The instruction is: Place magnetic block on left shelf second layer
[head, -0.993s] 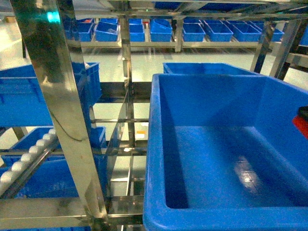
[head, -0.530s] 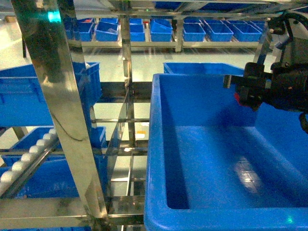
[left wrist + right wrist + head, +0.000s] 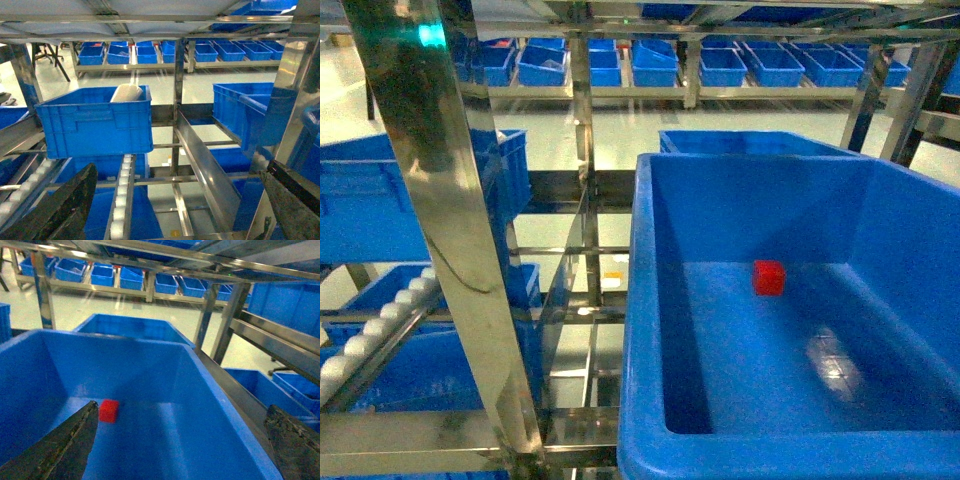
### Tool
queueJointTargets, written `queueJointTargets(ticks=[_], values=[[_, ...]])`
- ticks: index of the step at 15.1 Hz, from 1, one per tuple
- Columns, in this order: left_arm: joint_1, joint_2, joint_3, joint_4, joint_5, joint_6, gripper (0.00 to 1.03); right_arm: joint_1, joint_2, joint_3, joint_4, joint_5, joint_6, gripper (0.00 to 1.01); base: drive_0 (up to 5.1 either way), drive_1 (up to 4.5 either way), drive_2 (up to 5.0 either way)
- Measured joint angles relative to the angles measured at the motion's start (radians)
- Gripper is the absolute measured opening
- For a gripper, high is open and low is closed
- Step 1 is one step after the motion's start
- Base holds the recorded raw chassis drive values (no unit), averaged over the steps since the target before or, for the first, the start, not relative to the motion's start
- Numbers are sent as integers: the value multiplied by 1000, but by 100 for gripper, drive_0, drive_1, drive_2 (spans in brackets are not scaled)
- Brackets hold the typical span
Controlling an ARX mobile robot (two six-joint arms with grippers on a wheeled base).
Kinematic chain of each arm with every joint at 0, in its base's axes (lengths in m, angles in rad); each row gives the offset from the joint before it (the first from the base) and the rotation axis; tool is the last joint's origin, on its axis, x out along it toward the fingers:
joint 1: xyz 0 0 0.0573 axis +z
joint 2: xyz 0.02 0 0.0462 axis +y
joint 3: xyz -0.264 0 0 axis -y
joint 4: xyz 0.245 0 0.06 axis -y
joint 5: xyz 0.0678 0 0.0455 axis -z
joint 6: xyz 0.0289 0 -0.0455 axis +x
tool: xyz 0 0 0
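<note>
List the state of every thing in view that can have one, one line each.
magnetic block: lying free on the floor of the big crate, near its far wall.
big blue crate: open-topped, holding only the block.
left crate: on the roller rails, a white object inside.
right claw: open, empty.
left claw: open, empty.

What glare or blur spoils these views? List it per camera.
Head view: a bright glare patch on the crate floor right of the sharp red block; the near steel upright mirrors streaks. Left wrist view: the dark jaws at the bottom corners are soft. Right wrist view: its jaws blur too, while the block stays clear.
</note>
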Motion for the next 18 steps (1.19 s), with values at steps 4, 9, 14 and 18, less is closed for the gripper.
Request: queueJointTargets(ticks=[4, 9, 14, 18], values=[[0, 0, 0, 0, 0, 0, 98, -30, -489, -180, -319, 77, -49, 98, 0, 0, 0], [0, 0, 0, 0, 0, 0, 98, -95, -668, -201, -458, -116, 89, 81, 0, 0, 0], [0, 0, 0, 0, 0, 0, 98, -209, -793, -242, -550, -273, 89, 40, 0, 0, 0], [0, 0, 0, 0, 0, 0, 98, -224, -908, -275, -610, -286, 95, 2, 0, 0, 0]])
